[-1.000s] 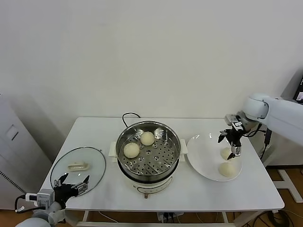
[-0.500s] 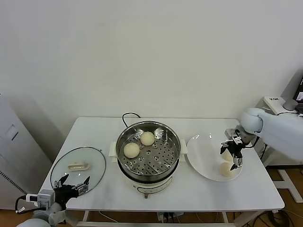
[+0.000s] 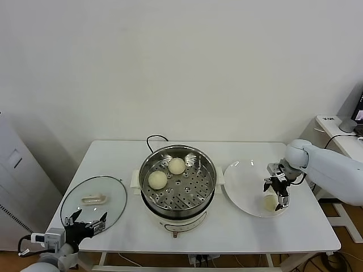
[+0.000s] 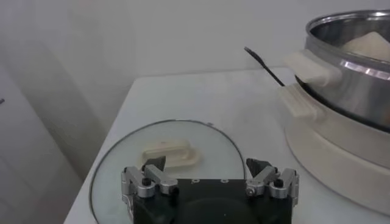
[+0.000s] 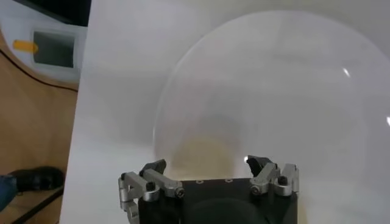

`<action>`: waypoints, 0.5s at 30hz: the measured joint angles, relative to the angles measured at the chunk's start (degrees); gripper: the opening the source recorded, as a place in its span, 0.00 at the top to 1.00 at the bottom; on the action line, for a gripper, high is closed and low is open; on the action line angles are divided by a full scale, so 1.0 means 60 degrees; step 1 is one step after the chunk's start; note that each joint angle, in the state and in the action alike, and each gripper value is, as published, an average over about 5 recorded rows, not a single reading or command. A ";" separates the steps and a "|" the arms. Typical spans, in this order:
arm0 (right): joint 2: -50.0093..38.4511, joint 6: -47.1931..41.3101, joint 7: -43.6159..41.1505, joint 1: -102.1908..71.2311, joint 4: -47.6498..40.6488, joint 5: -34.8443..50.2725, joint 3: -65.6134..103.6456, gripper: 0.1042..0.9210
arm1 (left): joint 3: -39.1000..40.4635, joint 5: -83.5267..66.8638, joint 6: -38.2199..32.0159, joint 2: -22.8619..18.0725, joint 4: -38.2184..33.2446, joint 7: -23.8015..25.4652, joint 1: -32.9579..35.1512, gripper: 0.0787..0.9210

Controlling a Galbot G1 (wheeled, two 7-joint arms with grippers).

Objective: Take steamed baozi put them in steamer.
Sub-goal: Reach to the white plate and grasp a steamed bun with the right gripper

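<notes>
Right gripper [image 3: 277, 192], fingers spread, hangs over the white plate [image 3: 241, 192] with a steamed baozi [image 3: 270, 201] directly beneath it. Two more baozi [image 3: 157, 179] sit well away in the steamer [image 3: 177, 181]; left gripper [image 3: 86, 221] waits open by the glass lid [image 3: 93, 199]

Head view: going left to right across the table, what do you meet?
Left gripper → glass lid → steamer holding two baozi → white plate → right gripper over a baozi on the plate.

Steamer [image 3: 177, 182] placed mid-table [image 3: 113, 153], two buns [image 3: 176, 165] [image 3: 157, 179] held in its far-left part, lid [image 3: 93, 199] laid to the left, plate [image 3: 249, 187] set to the right, one bun [image 3: 270, 201] seen on its near-right part.
</notes>
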 measured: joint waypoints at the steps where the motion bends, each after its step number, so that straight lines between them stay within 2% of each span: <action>1: 0.0012 -0.0004 -0.0003 -0.0040 -0.0036 -0.0035 0.0046 0.18 | 0.0000 0.0005 -0.0003 -0.0003 0.0000 0.0000 0.0007 0.12; 7: 0.0086 -0.0031 0.0003 -0.0246 -0.0194 -0.0212 0.0306 0.33 | 0.0000 0.0016 -0.0014 -0.0012 0.0001 0.0000 0.0019 0.12; 12: 0.0115 -0.0042 -0.0024 -0.0350 -0.0243 -0.0290 0.0473 0.49 | -0.0012 0.0018 -0.0015 -0.0013 -0.0004 0.0000 0.0017 0.12; 15: 0.0104 -0.0042 -0.0077 -0.0374 -0.0240 -0.0304 0.0532 0.54 | -0.0023 0.0018 -0.0015 -0.0012 -0.0004 -0.0001 0.0021 0.12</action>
